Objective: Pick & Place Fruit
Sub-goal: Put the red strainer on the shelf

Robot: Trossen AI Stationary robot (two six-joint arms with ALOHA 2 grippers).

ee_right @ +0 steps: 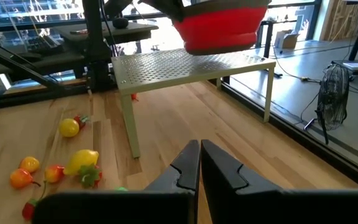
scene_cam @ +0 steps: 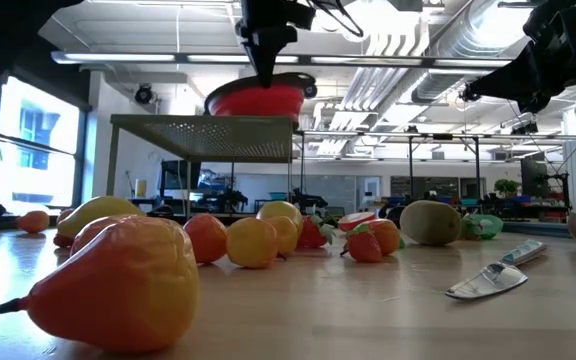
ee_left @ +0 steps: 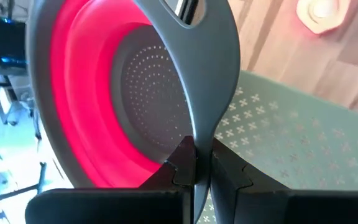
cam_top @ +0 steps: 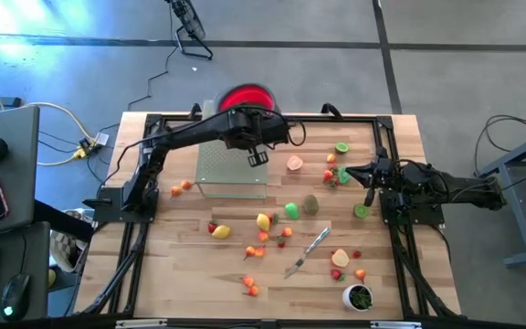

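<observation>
Small toy fruit pieces (cam_top: 263, 221) lie scattered over the wooden table; in the low view they sit close by (scene_cam: 253, 240). A red bowl (cam_top: 247, 96) with a grey perforated bottom and a grey handle hangs by the far edge of a pale green perforated stand (cam_top: 233, 169). My left gripper (cam_top: 245, 117) is shut on that handle and shows above the bowl (scene_cam: 258, 98) in the low view. My right gripper (cam_top: 349, 171) is shut on nothing at the table's right side, beside a few fruit pieces (cam_top: 334, 175). My left gripper pinches the bowl's flat grey handle (ee_left: 202, 134) between its two fingers (ee_left: 225, 171), at the handle's narrow part below its hanging hole. The fingers slant down toward the far edge, along the handle. The bowl (ee_left: 104, 93) is tilted; whether it touches the stand (ee_left: 291, 143) I cannot tell.
A silver knife (cam_top: 307, 251) lies right of centre near the front. A small white cup with green contents (cam_top: 358, 296) stands at the near right corner. The stand's legs (ee_right: 132, 127) rest on the table left of centre. Cables and a desk lie beyond the left edge.
</observation>
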